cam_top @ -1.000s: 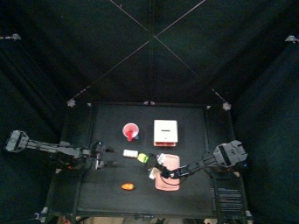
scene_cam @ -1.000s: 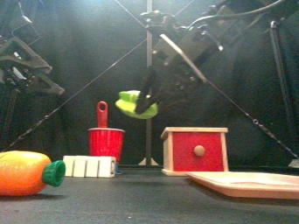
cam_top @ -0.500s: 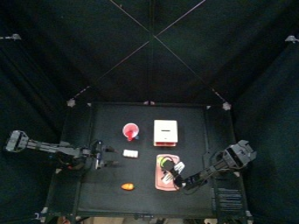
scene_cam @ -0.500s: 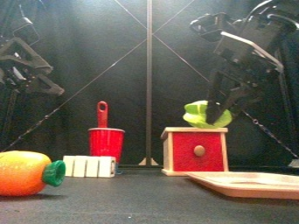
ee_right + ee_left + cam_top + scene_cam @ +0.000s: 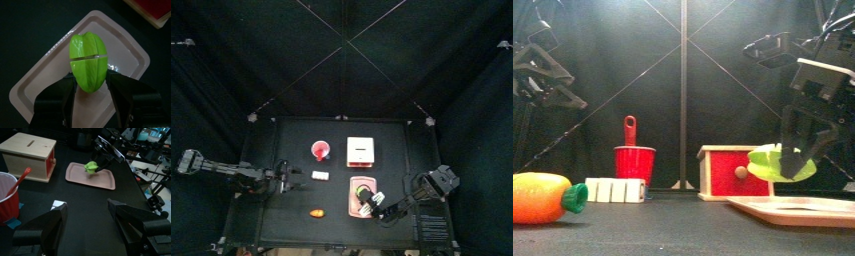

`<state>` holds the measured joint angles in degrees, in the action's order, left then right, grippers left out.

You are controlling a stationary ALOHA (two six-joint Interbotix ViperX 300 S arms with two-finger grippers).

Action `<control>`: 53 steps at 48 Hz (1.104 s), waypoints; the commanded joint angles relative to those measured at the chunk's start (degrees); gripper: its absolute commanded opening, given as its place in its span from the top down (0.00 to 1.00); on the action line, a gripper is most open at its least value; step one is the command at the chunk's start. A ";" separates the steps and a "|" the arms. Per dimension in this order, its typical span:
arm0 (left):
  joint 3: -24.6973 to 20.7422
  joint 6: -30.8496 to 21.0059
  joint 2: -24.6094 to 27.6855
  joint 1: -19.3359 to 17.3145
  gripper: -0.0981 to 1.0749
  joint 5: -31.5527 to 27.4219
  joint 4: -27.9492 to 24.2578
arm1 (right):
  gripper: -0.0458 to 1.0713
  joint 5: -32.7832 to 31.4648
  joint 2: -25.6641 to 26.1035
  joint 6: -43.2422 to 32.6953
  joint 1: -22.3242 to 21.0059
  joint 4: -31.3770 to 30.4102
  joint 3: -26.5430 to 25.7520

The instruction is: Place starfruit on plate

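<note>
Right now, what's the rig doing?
The right pincer holds the yellow-green starfruit in the air over the pink plate; it is not set down yet. The left arm rests at the table's left side with its pincer open and empty. A red cup, white-and-red box, white block and orange item sit untouched.

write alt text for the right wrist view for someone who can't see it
The right gripper holds a yellow-green starfruit between its two black jaws, directly above a salmon-pink oblong plate on the black table. The fruit fills the middle of the view and hides much of the plate. A corner of the white-and-red box shows at the edge.
</note>
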<state>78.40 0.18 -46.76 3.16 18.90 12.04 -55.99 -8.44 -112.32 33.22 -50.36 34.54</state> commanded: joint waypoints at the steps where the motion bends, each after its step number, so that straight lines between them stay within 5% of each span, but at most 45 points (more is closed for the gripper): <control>1: -0.62 -0.09 0.09 -0.18 0.09 0.53 0.18 | 0.30 0.44 1.05 0.26 -0.18 0.35 -0.18; 31: -0.09 0.00 0.09 -1.14 0.09 0.53 0.97 | 0.28 0.70 0.09 0.97 -0.35 3.08 0.70; 53: -0.09 0.00 0.09 -1.14 0.09 0.53 0.97 | 0.09 1.85 -0.18 1.32 -0.44 3.52 0.18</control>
<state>79.01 0.09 -46.76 2.20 18.90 13.10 -54.23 -9.58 -111.27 32.87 -46.76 35.68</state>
